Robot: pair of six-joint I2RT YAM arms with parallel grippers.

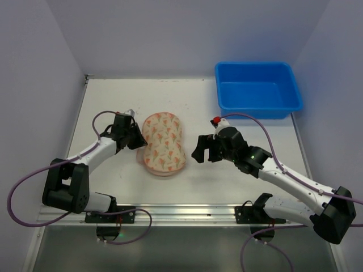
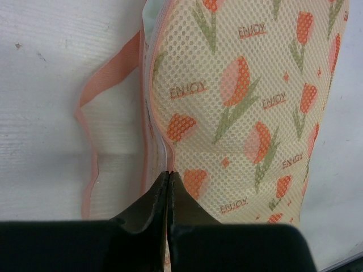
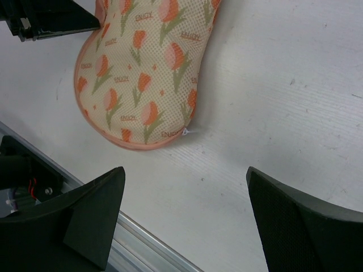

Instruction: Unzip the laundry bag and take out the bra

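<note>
At the laundry bag seam left tool sits closed, grip hidden; right tool gapes empty.

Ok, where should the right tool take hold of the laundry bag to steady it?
Probably the pink-trimmed rim at the near lobe of the laundry bag, approached low from its right, where the open right tool faces it. The bag lies flat on the table, so that rounded edge is a lip to pinch.
</note>
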